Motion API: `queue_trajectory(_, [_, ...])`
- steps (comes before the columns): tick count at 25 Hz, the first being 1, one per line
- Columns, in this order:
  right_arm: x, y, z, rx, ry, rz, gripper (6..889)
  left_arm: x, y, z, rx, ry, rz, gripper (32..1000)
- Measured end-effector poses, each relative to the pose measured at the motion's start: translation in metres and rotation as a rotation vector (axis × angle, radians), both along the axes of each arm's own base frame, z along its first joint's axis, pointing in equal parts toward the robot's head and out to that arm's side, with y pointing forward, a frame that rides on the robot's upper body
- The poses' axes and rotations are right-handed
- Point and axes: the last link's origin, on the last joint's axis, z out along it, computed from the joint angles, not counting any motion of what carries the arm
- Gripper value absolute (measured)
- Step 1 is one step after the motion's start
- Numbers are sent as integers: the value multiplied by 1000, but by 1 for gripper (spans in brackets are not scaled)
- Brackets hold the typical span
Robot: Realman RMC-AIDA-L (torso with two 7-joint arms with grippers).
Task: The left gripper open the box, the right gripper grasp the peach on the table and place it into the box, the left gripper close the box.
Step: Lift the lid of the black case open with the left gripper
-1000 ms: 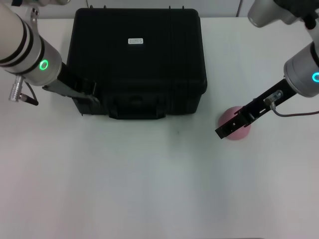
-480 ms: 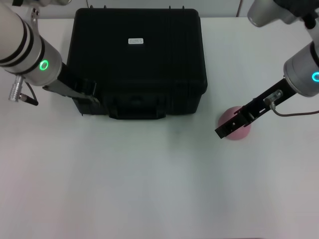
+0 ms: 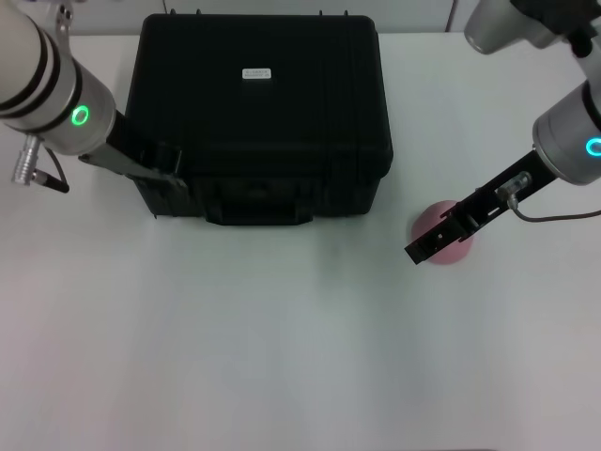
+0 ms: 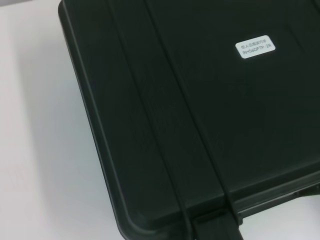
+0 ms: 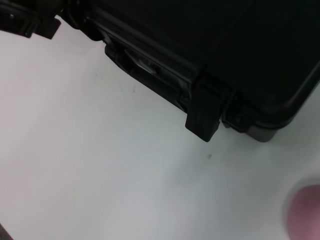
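Observation:
The black box stands at the back of the white table, its white label facing up. My left gripper, on the green-ringed arm, is pressed against the box's front left corner at lid height. The left wrist view looks down on the lid and its label. The pink peach lies on the table to the right of the box. My right gripper, on the blue-ringed arm, reaches across the top of the peach and hides part of it. In the right wrist view the peach shows at the frame's edge.
The box's front handle and a latch hanging loose show in the right wrist view. Bare white tabletop spreads in front of the box and between the box and the peach.
My left arm has risen slightly at the box's corner, and the lid looks a little higher than before. The right arm and the peach have not moved.

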Motion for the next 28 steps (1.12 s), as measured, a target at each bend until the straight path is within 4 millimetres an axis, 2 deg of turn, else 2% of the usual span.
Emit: queue_trajectory(28, [-2, 5, -5, -13, -4, -2, 799, 47, 6, 32, -9, -44, -139, 405])
